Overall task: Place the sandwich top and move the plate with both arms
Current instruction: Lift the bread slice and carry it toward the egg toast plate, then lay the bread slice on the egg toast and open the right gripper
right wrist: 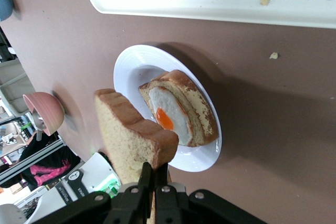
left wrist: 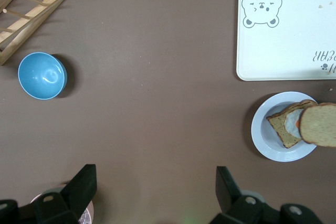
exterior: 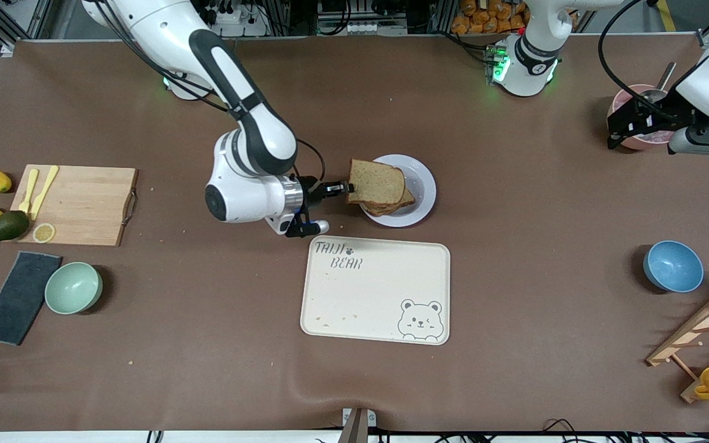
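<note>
While left gripper point(left wrist: 152, 192) gapes, right gripper point(exterior: 343, 187) pinches sandwich top point(exterior: 376, 182) over plate point(exterior: 423, 184).

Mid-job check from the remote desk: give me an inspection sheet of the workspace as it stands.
Surface: brown table cover, a few crumbs.
Job's things: sandwich top held in the air over the plate; on the plate, egg-topped bread, uncovered.
Clutter: bear tray nearer the front camera than the plate; cutting board with yellow cutlery and lemon slice; lemons, avocado, dark cloth, green bowl toward the right arm's end; blue bowl, wooden rack, pink cup toward the left arm's end.
Claws: right claw shut on the sandwich top's edge; left claw open, waiting above the pink cup.
Cables: black cable looping along the left arm.
Surroundings: nothing seen of concern.
</note>
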You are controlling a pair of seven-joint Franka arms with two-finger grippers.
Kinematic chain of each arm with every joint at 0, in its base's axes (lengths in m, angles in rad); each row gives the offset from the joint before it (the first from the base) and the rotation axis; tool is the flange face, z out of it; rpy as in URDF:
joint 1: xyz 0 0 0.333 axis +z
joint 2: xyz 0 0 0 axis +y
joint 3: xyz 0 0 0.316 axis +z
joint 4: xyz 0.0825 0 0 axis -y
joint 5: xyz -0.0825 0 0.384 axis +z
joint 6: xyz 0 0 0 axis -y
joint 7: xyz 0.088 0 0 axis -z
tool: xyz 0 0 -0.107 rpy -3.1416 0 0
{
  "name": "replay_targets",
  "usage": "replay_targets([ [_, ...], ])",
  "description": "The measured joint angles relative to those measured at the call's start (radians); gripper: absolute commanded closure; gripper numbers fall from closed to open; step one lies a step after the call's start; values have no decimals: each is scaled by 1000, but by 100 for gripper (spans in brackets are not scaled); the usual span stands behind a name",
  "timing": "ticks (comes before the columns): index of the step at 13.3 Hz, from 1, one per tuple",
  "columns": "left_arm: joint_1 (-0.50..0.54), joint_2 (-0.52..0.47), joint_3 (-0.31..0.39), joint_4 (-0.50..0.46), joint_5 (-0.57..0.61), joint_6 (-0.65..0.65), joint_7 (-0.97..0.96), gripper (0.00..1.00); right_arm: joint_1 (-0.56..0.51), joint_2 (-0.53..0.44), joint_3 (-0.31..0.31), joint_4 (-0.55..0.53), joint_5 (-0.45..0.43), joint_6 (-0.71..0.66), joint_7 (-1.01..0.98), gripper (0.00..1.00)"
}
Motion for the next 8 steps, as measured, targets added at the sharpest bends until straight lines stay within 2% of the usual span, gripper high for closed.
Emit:
replay_targets([
  [7, 0, 0, 0, 0, 0, 0, 0, 0, 90, 44, 0, -3, 1, 156, 42, 99],
  [8, 0, 0, 0, 0, 0, 0, 0, 0, 99, 53, 0, -3, 1, 176, 44, 77],
])
